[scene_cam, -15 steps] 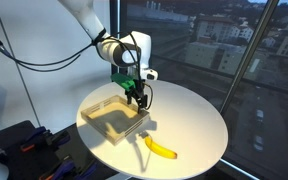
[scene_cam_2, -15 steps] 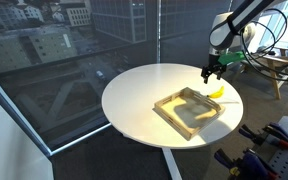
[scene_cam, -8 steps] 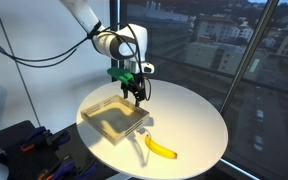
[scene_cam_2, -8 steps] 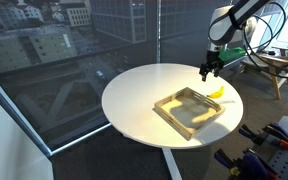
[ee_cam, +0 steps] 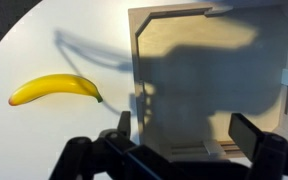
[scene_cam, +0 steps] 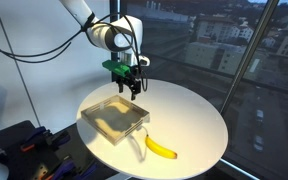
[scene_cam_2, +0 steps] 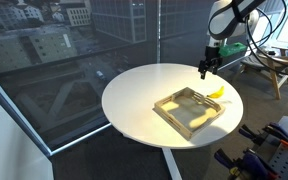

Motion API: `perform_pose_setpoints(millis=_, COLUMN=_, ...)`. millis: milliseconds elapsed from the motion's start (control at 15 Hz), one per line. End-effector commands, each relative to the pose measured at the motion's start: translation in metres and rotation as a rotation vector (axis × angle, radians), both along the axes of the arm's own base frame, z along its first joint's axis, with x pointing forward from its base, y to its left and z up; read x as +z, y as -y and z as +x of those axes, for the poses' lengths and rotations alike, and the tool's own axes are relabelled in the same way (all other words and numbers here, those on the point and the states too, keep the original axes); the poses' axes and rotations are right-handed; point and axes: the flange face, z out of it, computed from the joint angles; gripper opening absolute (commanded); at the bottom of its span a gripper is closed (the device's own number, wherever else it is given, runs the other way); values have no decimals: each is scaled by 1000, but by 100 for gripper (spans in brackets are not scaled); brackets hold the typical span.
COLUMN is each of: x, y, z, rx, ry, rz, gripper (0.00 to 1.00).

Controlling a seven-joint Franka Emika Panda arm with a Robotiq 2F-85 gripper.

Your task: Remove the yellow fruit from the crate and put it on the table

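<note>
The crate (scene_cam: 136, 127) (scene_cam_2: 174, 115) is a shallow square box with light wooden walls and a tan base, resting on the round white table (scene_cam: 194, 115) (scene_cam_2: 134, 95). In the wrist view the crate (ee_cam: 136, 50) lies below me, and its base looks bare under the arm's shadow. The yellow fruit is in view in every frame. My gripper (scene_cam: 134, 90) (scene_cam_2: 206, 72) hangs open above the crate's far side, well off it. Nothing sits between the fingers in the wrist view, where the gripper (ee_cam: 187, 130) frames the crate's near edge.
A long yellow banana (scene_cam: 161, 149) (scene_cam_2: 216, 91) (ee_cam: 54, 89) lies on the table just outside the crate. Glass windows stand close behind the table. A dark bench top with clamps stands beside it.
The open gripper has risen and drawn back from just over the crate. The crate and banana have not moved.
</note>
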Motion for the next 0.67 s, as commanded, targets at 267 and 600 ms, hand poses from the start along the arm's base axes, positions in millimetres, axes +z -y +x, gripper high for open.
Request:
perform_pose_setpoints(millis=267, x=30, y=-12, z=-17, rx=-15, ry=-11, rz=-4, gripper=100)
perform_pose_setpoints(millis=600, x=42, y=-20, z=-24, rx=-46, ry=-10, rz=-14, gripper=100)
